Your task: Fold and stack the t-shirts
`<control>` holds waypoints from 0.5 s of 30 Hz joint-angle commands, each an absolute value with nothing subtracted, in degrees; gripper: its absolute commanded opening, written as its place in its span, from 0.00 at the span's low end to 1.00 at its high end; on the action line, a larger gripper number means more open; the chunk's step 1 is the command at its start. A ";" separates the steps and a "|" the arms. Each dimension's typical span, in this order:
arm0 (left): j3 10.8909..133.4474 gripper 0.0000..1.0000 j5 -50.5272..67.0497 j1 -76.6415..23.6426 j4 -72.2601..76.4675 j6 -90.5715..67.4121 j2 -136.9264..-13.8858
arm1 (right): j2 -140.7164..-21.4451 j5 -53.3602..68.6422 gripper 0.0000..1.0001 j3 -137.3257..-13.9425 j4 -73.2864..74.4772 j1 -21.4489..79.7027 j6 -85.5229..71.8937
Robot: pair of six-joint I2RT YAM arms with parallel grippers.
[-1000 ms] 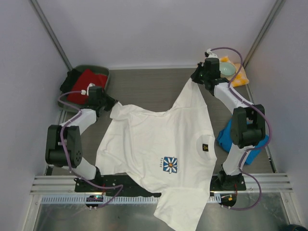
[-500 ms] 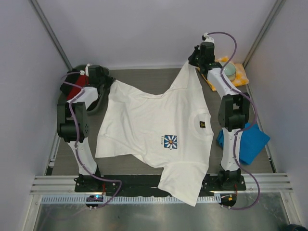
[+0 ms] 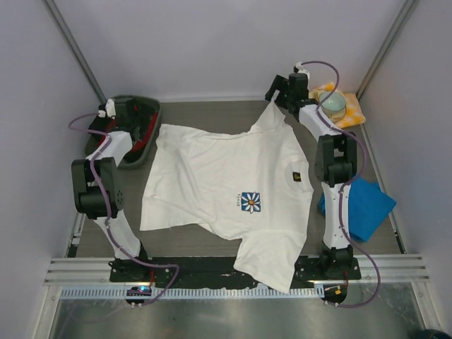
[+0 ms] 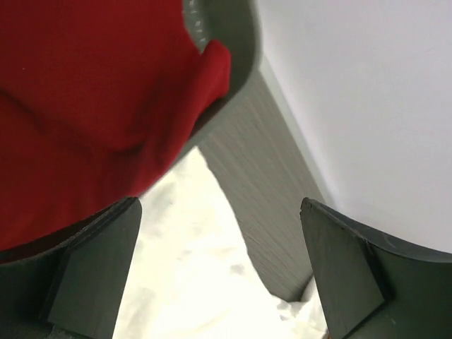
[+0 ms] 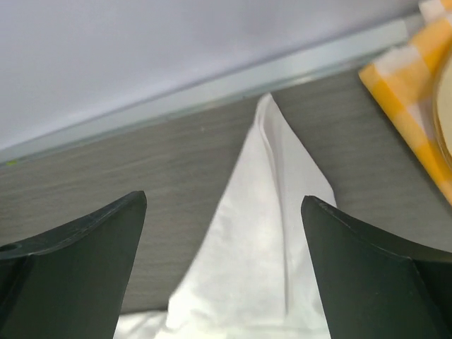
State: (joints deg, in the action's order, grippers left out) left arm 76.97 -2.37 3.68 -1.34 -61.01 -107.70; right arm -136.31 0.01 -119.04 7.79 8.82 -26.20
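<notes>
From above, the white t-shirt (image 3: 212, 176) lies spread out in the middle of the table (image 3: 212, 116). Its daisy (image 3: 249, 202) faces up. One end hangs over the near edge, between the two arm bases. A second ago far more of it hung down there, so the shirt has been pulled away from the near edge. It also lies flatter now.

The left gripper (image 3: 138, 116) was at the shirt's far left corner half a second ago. Now it has moved off and sits over the green bin (image 3: 134, 161) with the red cloth (image 3: 145, 127) inside. That shirt corner lies just beside the bin.

The right gripper (image 3: 277, 93) is at the far right, right by the shirt's pointy corner. The checked napkin (image 3: 353, 111) and a pale bowl (image 3: 334, 104) are close by. The blue t-shirt (image 3: 367, 208) lies on the right side of the table, partly behind the right arm.

In the left wrist view, the left gripper (image 4: 219, 233) has its jaws wide apart with nothing between them. Below are the red cloth (image 4: 92, 92), the bin's rim (image 4: 233, 28) and some white shirt (image 4: 191, 275).

In the right wrist view, the right gripper (image 5: 222, 205) is spread wide too and has let go. The shirt's point (image 5: 261, 233) lies on the table below, and the napkin (image 5: 409, 78) shows at the right.
</notes>
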 commanded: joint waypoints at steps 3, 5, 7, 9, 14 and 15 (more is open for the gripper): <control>74.45 1.00 1.66 2.90 -2.35 -60.38 -95.03 | -115.51 -1.68 0.98 -103.73 4.22 8.79 -29.00; 72.09 1.00 0.71 1.76 -5.43 -60.21 -92.91 | -109.64 -0.88 0.99 -97.42 6.14 9.57 -29.70; 70.23 0.99 0.79 0.71 -9.65 -59.42 -89.84 | -106.89 2.62 0.99 -94.76 11.74 10.54 -29.36; 67.07 1.00 1.49 0.53 -12.38 -58.63 -87.90 | -103.64 2.46 1.00 -90.37 15.10 12.65 -28.83; 62.41 1.00 2.28 -7.55 -18.71 -56.16 -84.73 | -100.37 3.25 1.00 -79.31 18.02 15.47 -28.65; 61.53 1.00 2.55 -8.34 -18.98 -55.90 -84.55 | -99.85 3.77 1.00 -77.89 17.93 15.56 -29.09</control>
State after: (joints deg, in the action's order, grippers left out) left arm 64.42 0.91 -4.49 -12.12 -58.83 -86.35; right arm -99.61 1.30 -85.21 13.17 14.26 -28.64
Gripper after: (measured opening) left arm 0.996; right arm 0.995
